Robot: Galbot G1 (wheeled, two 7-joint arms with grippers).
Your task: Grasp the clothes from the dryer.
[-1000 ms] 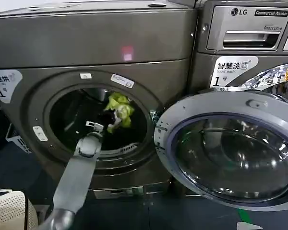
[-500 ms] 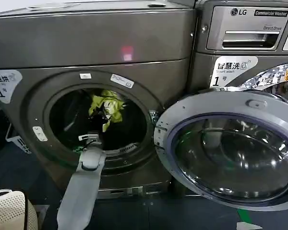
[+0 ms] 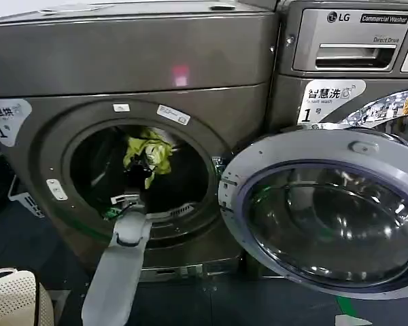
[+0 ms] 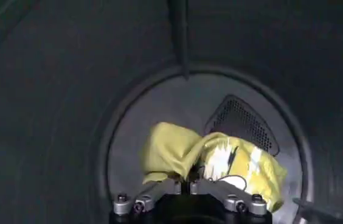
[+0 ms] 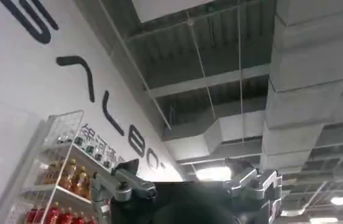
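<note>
The dryer [image 3: 122,88] is standing with its door [image 3: 326,217] swung fully open to the robot's right, leaving the round opening unobstructed, and the steel drum [image 4: 50,122] is lying dark and otherwise bare around the working arm. The left arm is reaching up through the opening from below, and the left gripper [image 3: 147,163] is sitting inside the drum, low in the opening. The clothes [image 3: 149,151], a small yellow-green bundle with dark patches, are hanging at the fingertips, clear of the drum floor. In the left wrist view the left gripper [image 4: 187,184] is showing its fingers drawn together on the near edge of the clothes [image 4: 220,161]; they are clenching the fabric, with most of the bundle lying just beyond the tips and spreading wider to one side than the other, its long axis running across the line of the fingers. The bundle is therefore lying straight ahead of the fingers, between them and the drum's back wall [image 4: 159,109]. The judgement is that the coming move is turning on drawing straight back along the arm's own line toward the opening. The right gripper [image 5: 187,182] is pointing up toward the ceiling with its fingers spread apart and holding nothing, so the left arm is plainly the nearer one.
</note>
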